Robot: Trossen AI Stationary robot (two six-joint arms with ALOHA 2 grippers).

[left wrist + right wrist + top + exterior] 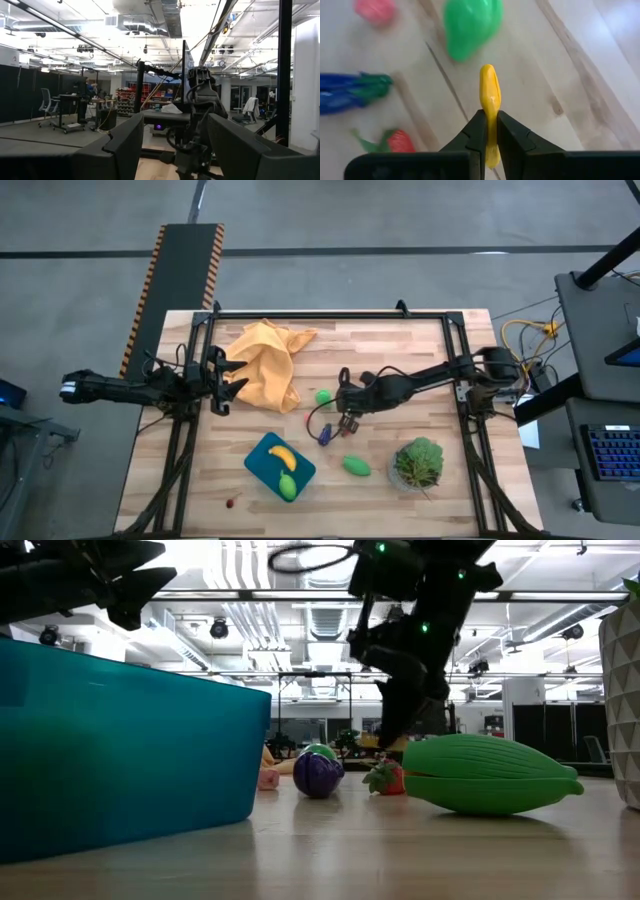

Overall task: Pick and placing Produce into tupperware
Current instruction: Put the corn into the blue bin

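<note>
A thin yellow piece [489, 100] (likely light, rigid, slick plastic) was pinched edgewise by the right gripper [490, 125]; the left gripper [222, 380] was spread apart, idle.

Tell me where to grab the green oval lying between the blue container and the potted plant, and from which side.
Grip the green oval across its wide middle, coming straight down from above. It lies flat on its long side and its ends taper, so the middle likely gives the surest hold. Bare table on both flanks leaves room for the gripper.
</note>
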